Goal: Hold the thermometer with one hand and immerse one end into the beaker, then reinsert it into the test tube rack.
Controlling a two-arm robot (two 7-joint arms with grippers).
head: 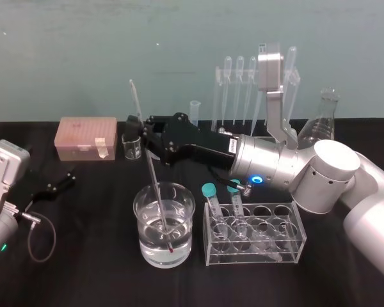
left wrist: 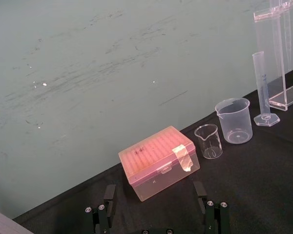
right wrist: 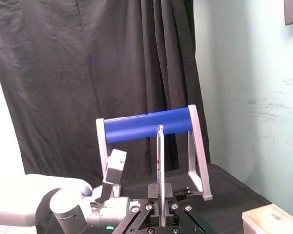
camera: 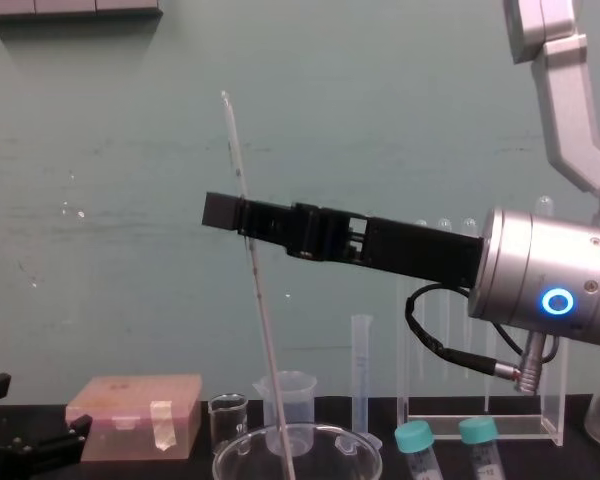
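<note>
On my feeds, a black tabletop runs back to a teal wall. My right gripper hangs above the table's middle, clenched on the upper part of the long, thin clear glass thermometer with dark scale marks. The rod leans, and its red tip sits low in the water of the round clear glass beaker. The tall clear acrylic test tube rack stands at the back by the wall, well apart from the thermometer. My left gripper rests low at the table's left, fingers spread wide, facing a pink lidded plastic box.
</note>
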